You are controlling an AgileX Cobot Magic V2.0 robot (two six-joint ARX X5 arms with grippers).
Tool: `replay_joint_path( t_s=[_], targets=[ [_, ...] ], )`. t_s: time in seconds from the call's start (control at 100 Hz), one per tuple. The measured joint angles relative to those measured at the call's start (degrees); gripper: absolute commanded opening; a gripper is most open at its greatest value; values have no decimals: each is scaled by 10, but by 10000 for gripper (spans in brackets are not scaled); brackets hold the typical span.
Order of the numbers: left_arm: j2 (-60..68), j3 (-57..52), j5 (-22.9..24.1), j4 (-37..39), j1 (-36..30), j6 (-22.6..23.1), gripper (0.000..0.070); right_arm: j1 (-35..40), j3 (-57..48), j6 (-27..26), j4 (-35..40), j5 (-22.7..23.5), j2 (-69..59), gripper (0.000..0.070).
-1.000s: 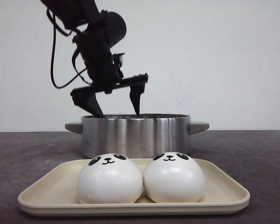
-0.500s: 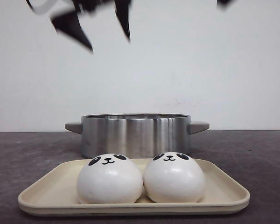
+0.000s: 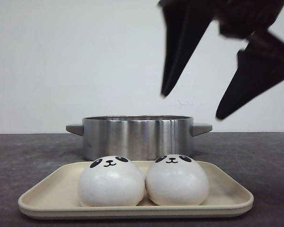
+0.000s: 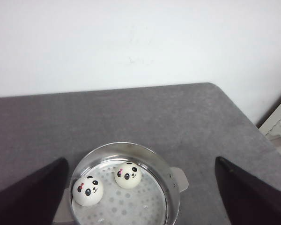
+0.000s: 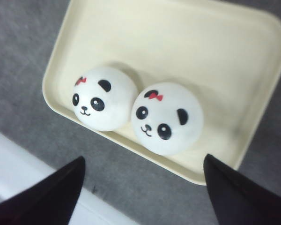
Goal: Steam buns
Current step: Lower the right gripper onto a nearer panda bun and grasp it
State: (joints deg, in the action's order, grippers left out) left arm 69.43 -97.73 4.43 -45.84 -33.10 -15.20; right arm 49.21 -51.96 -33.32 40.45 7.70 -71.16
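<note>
Two panda buns, a left bun (image 3: pixel 111 182) and a right bun (image 3: pixel 176 180), sit side by side on a cream tray (image 3: pixel 132 211) at the front. Behind it stands a steel pot (image 3: pixel 137 137). My right gripper (image 3: pixel 192 106) is open and empty, hanging high over the tray's right side. In the right wrist view (image 5: pixel 143 160) it is above both buns (image 5: pixel 105 98) (image 5: pixel 167 116). My left gripper (image 4: pixel 141 161) is open and empty, high above the pot (image 4: pixel 172 174), which holds two more buns (image 4: pixel 87 191) (image 4: pixel 128 175). It is out of the front view.
The pot has flat handles on both sides (image 3: pixel 201 128). The grey table ends at a corner on the right (image 4: pixel 234 108). A white strip (image 5: pixel 23 164) runs along the table's front edge next to the tray (image 5: pixel 215 56). A white wall stands behind.
My left gripper has risen from the pot's rim and left the front view. My right gripper has come in at the upper right, above the tray. The buns have not moved.
</note>
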Motion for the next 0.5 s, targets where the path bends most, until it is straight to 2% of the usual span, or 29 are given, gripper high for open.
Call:
replay_joint_path(
  t_s=[0.26, 0.42, 0.5],
  targets=[
    [-37, 0, 0, -14, 0, 10, 602, 4, 0, -16, -57, -26, -101, 523],
    [-43, 0, 0, -41, 0, 18, 602, 3, 0, -21, -64, -30, -150, 519],
    [-42, 0, 0, -54, 0, 19, 602, 3, 0, -25, -64, -30, -164, 416]
  ],
)
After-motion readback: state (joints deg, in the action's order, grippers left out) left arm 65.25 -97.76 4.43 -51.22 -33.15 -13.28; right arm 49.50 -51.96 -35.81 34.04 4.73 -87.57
